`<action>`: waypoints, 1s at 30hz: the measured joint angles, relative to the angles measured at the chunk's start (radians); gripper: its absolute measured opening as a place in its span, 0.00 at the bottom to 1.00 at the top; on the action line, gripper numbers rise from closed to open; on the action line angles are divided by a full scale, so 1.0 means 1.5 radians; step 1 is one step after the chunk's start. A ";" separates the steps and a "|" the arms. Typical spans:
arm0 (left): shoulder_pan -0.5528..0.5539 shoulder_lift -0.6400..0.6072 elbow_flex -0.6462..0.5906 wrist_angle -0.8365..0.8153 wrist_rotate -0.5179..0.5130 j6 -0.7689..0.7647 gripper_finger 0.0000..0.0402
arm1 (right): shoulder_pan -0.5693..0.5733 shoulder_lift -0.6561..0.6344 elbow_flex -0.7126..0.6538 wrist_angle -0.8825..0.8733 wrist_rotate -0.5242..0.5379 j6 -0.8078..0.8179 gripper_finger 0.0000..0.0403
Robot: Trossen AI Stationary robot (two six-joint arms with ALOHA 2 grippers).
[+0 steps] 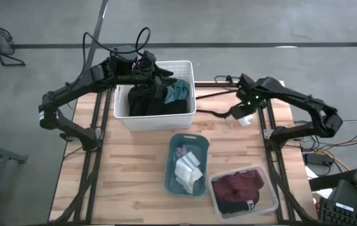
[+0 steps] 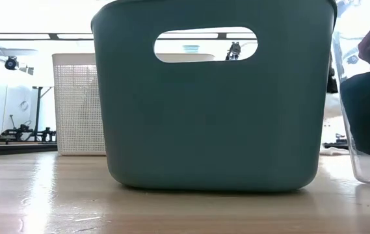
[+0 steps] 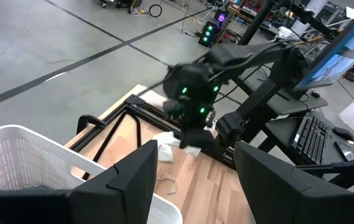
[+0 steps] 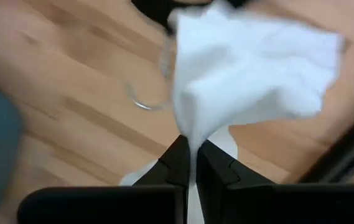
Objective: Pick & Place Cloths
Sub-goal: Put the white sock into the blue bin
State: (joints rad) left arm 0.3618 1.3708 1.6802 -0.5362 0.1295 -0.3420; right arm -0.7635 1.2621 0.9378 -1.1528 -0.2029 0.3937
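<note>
My right gripper [image 1: 241, 114] hangs over the table's right side, shut on a small white cloth [image 4: 251, 68], which also shows in the high view [image 1: 246, 120]. My left gripper [image 3: 195, 183] stands open above the white basket [image 1: 187, 66] at the back, with nothing between its fingers. A black cloth [image 1: 143, 100] and a teal cloth [image 1: 179, 92] lie in that basket. White cloths [image 1: 187, 168] lie in the teal bin [image 1: 173, 145]. A maroon cloth [image 1: 241, 184] lies in the clear bin [image 1: 267, 199]. My right gripper pinches a bunched part of the white cloth [image 4: 192, 138] between its two fingers. The fingers point steeply down, coming from above. The cloth spreads out slack below the fingertips; whether its lower end touches the table I cannot tell.
A thin wire hook [image 4: 144, 102] lies on the wood beside the white cloth. In the low view the teal bin [image 2: 211, 104] fills the front, with the white basket [image 2: 77, 104] behind it and the clear bin [image 2: 367, 130] at its right. Bare wood lies at the near left.
</note>
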 joint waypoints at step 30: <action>0.000 0.003 0.000 0.001 0.000 0.005 0.54 | 0.277 -0.012 0.381 0.103 -0.141 0.088 0.03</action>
State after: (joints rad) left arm 0.3621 1.3746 1.6802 -0.5354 0.1291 -0.3337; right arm -0.3483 1.2436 1.5092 -0.9987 -0.4151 0.5251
